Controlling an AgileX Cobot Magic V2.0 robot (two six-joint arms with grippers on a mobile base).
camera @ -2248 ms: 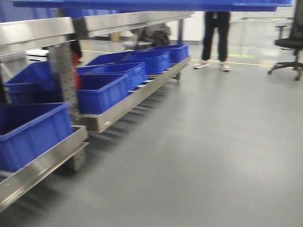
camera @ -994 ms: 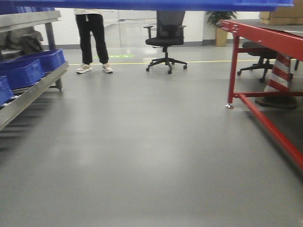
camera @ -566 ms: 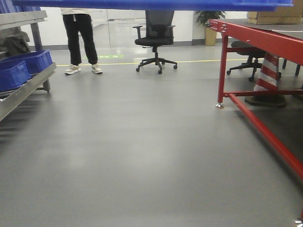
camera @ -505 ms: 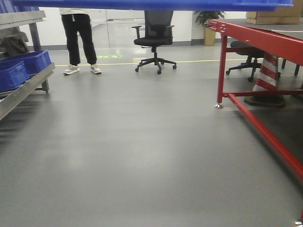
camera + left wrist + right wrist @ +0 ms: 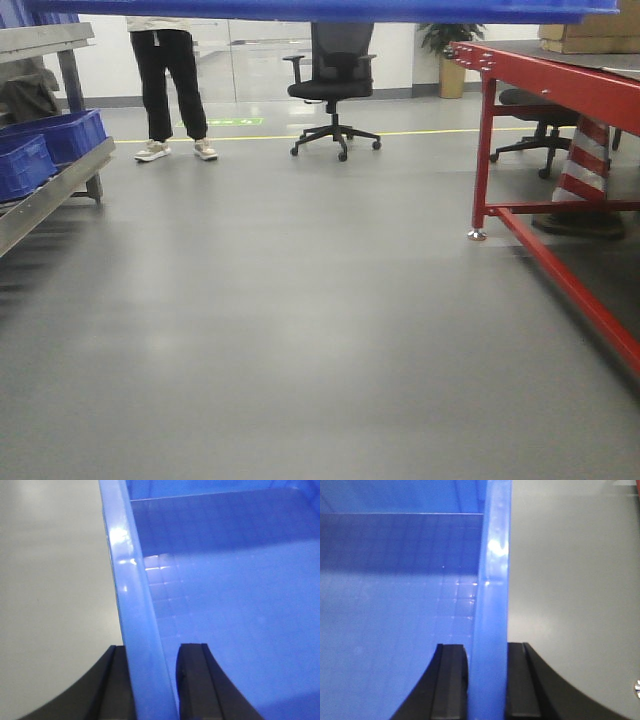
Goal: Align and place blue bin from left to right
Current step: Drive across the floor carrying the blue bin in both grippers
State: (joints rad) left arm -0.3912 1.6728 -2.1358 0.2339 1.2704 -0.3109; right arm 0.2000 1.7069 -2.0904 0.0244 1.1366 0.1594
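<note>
The blue bin (image 5: 300,9) shows in the front view only as a blue strip across the top edge, held up off the floor. In the left wrist view my left gripper (image 5: 154,651) is shut on the bin's left rim (image 5: 134,590), one black finger outside the wall and one inside. In the right wrist view my right gripper (image 5: 486,649) is shut on the opposite rim (image 5: 492,580) in the same way. The bin's gridded floor (image 5: 395,605) is bare. Grey floor lies below both rims.
A steel rack (image 5: 45,190) with darker blue bins (image 5: 60,135) runs along the left. A red-framed table (image 5: 560,85) stands at the right, with a striped cone (image 5: 588,160) beneath it. A person (image 5: 170,80) and an office chair (image 5: 335,80) are ahead.
The view has swung right, away from the rack of bins, bringing the red table in. In the last half second the scene slid slightly rightward. Both grippers keep hold of the bin.
</note>
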